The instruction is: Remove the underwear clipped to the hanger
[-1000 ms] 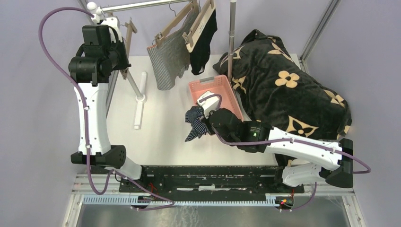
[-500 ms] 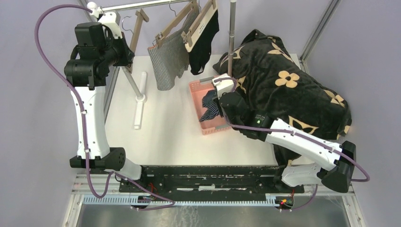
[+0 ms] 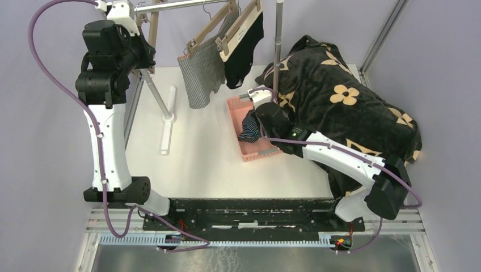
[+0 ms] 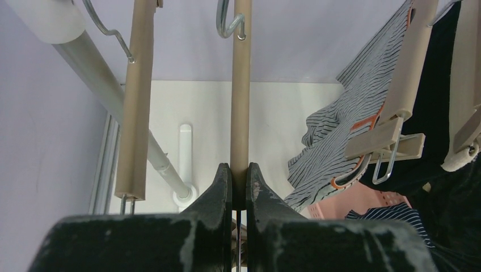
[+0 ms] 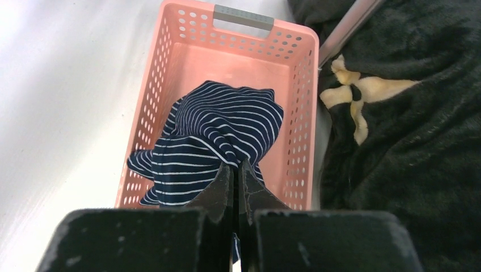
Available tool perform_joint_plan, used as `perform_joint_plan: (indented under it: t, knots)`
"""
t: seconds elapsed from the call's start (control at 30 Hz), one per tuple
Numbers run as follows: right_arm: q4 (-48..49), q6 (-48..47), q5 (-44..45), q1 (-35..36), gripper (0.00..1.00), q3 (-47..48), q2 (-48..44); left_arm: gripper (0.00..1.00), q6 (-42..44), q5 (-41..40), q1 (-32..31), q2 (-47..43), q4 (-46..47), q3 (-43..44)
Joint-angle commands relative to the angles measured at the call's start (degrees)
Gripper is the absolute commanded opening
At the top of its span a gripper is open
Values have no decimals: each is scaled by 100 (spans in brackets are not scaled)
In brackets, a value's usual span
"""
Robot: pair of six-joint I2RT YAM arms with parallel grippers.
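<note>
The right end effector (image 5: 237,167) is clenched on a fold of the navy shorts (image 5: 221,130), which lie bunched inside the pink basket (image 5: 160,93). The heap's long axis runs roughly along the basket's length – from the fingertips away towards the grey handle end, skewed a little to one side – and the pale stripes curve across it. Part of the cloth is pressed against the perforated wall left of the fingers. Nothing else is seen in the basket. The basket stands on the worktop (image 3: 198,153), and the blanket (image 5: 408,113) lies just beside it, right of the end effector.

The left end effector (image 4: 239,170) is clenched on a bare wooden hanger (image 4: 241,85), whose bar points straight away from the fingers up to its metal hook. To the right of it the grey shorts (image 4: 340,130) are held by a clip on another hanger – long axis downward, hem tilted. Further right the black shorts (image 4: 437,113) hang the same way from a third hanger. Both hangers are hooked on the rail (image 3: 176,5).
</note>
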Motion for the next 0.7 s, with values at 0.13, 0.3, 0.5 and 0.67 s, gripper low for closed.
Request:
perform_joint_plan:
  t: [0.13,0.3,0.5,0.67]
  knots:
    - [692,-177,-308,-326,1,347,500,3,-424,-72,31,217,823,-29]
    - [734,-77,-614,-480,1,349,823,3,-622,-218,41,552,919,126]
    - [790,-44,-659,-519,1,293,940,5,-752,-347,44,864,816,80]
    - [852,-49,-666,-528,1,296,1134,12,-755,-608,42,703,1088,-431]
